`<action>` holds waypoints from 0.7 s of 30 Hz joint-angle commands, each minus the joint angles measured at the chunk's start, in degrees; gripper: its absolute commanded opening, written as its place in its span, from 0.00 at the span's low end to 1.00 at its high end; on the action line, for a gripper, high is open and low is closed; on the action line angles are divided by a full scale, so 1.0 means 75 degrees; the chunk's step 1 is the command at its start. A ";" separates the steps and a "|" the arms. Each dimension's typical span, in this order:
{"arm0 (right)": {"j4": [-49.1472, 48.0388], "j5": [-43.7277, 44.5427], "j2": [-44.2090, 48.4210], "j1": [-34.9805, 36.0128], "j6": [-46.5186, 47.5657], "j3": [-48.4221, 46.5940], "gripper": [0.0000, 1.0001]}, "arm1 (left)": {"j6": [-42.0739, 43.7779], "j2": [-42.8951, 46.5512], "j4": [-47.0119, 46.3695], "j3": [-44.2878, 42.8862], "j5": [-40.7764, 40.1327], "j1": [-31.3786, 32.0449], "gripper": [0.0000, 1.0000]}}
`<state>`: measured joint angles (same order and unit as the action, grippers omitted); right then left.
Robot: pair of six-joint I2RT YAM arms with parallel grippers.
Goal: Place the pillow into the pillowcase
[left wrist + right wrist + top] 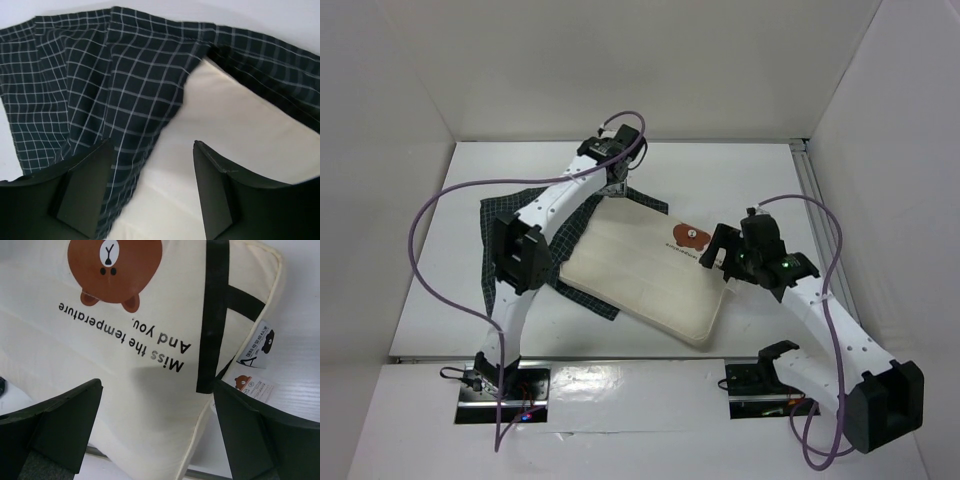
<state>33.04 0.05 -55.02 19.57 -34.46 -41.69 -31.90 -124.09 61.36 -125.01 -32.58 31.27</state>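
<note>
1. I'm seeing a smooth white table (740, 180) carrying everything.
2. The pillow (640, 275) is lying flat and slantwise at mid-table. It's a cream, soft, padded rectangle with stitched channels and a corded edge. Most of it is lying bare, with its far left end sitting under the pillowcase.
3. The pillowcase (125, 75) is thin navy cloth with a fine white grid. It's lying rumpled and folded at the pillow's left and far side, with one flap draping over the cream corner. I can't tell how far in the pillow is sitting.
4. The left gripper (152, 145) is hovering over that overlap. Its matte black fingers are standing apart and gripping nothing.
5. The right gripper (157, 387) is hanging over the pillow's printed right end, jaws likewise spread wide and empty.
6. A black band (217, 315) is running across the pillow near that end.
7. A brown bear face (115, 270) is showing beside it.
8. Black lettering (125, 337) is reading "Miss the temperature And you,".
9. A small white tag (257, 345) is sticking out from the seam; its print is too small to read.
</note>
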 commanded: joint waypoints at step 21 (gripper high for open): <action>-0.1041 -0.1693 -0.0619 -0.0700 0.0188 0.0555 1.00 | 0.0994 -0.1361 -0.0576 -0.0828 -0.1001 -0.0044 0.22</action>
<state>29.54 -8.36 -58.24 14.70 -34.17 -38.70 -27.07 -133.36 58.11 -129.56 -40.69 31.00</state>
